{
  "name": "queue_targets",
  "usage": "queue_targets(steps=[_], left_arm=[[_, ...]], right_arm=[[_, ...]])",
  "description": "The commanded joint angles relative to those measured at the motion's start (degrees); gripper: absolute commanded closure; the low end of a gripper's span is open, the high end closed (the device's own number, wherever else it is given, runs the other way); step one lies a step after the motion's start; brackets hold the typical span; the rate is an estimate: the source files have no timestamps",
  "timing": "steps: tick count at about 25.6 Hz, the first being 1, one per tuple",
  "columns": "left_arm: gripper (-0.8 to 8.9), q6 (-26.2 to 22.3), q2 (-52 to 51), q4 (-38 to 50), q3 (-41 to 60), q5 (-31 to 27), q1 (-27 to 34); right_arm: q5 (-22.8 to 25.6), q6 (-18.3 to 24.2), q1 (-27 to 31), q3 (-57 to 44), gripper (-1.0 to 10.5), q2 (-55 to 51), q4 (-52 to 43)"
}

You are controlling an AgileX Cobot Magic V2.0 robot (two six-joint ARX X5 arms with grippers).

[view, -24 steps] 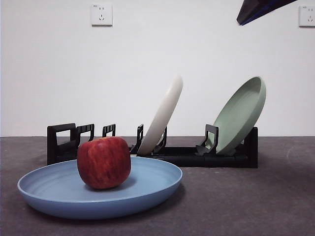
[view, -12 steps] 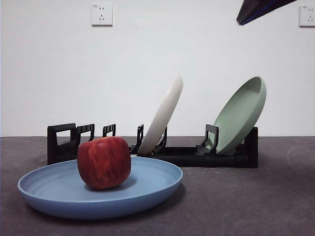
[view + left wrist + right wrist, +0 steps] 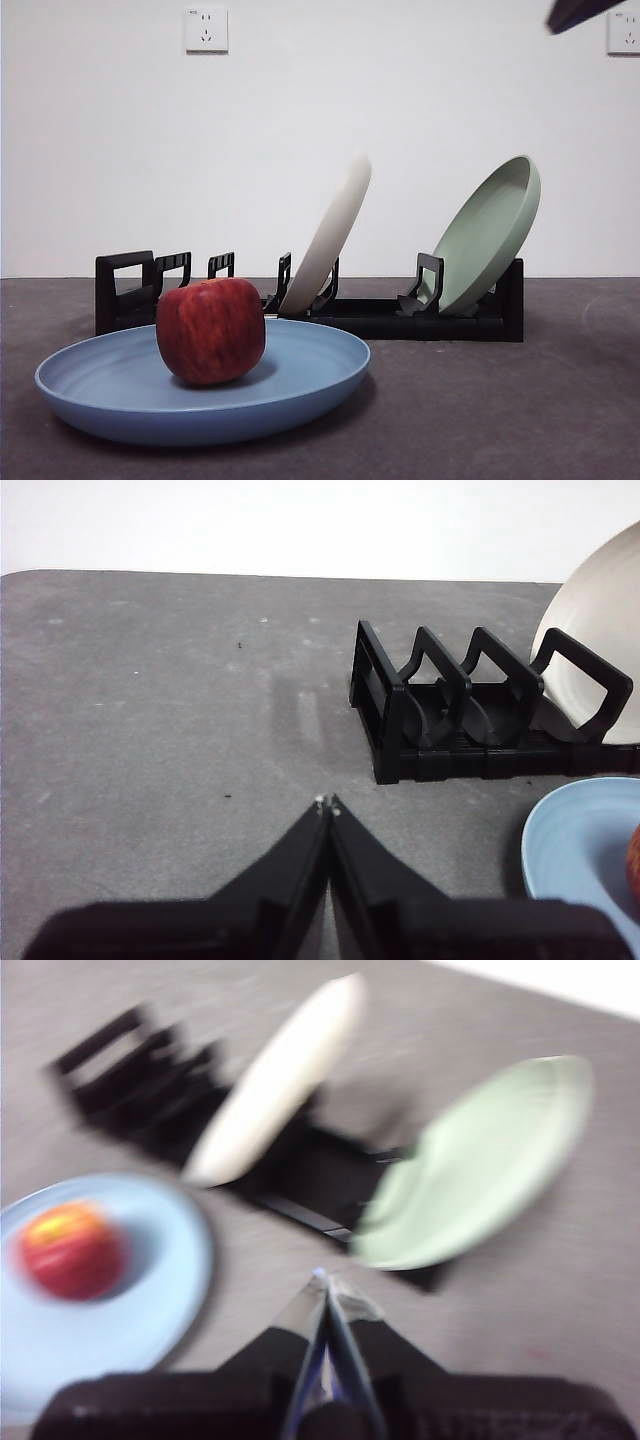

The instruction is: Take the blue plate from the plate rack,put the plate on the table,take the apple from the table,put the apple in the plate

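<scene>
We see a streaked red apple [image 3: 211, 331] sitting in the wide matte light-blue plate [image 3: 310, 375] on the dark grey surface [image 3: 500, 410], the long black slotted rack [image 3: 130, 290] behind it, our left claw [image 3: 327, 806] closed and empty, our right claw [image 3: 324, 1280] closed, empty, raised above.

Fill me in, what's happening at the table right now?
Nothing is being held at this moment. The apple sits in the blue plate, which lies flat on the table in front of the plate rack. A cream-white plate and a pale green plate lean in the rack. The left hand is shut over bare table beside the rack's handle end; the right hand is shut too, high above the rack.
</scene>
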State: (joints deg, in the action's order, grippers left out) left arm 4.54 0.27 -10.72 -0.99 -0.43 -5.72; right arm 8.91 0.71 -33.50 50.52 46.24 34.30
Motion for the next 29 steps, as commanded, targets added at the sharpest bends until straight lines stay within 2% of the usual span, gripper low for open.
queue_targets(steps=[1,3,5,7,9,12,17,29], left_arm=[[8.15,0.17,-0.17,0.00,0.74,0.52,0.20],[8.14,0.17,-0.17,0.00,0.74,0.50,0.20],[8.14,0.17,-0.17,0.00,0.74,0.52,0.20],[8.14,0.17,-0.17,0.00,0.74,0.52,0.20],[8.15,0.17,-0.17,0.00,0.74,0.52,0.20],[8.14,0.17,-0.17,0.00,0.74,0.52,0.20],[8.14,0.17,-0.17,0.00,0.74,0.52,0.20],[8.15,0.17,-0.17,0.00,0.74,0.52,0.20]], right_arm=[[0.00,0.94,6.64,-0.24,9.5,-1.81,-0.24],[-1.88,0.96,14.08,-1.05,9.5,-4.50,-0.59],[-6.99,1.90,20.04,-4.33,9.5,-8.59,-3.87],[-9.07,2.47,24.28,-10.58,9.5,-14.21,-10.29],[-9.16,2.36,27.50,-18.49,9.5,-20.31,-17.05],[-14.88,1.99,31.91,-30.29,9.5,-28.20,-23.41],[-18.03,1.25,34.86,-39.78,9.5,-34.60,-25.51],[-17.81,-1.07,35.30,-50.21,9.5,-45.94,-25.55]])
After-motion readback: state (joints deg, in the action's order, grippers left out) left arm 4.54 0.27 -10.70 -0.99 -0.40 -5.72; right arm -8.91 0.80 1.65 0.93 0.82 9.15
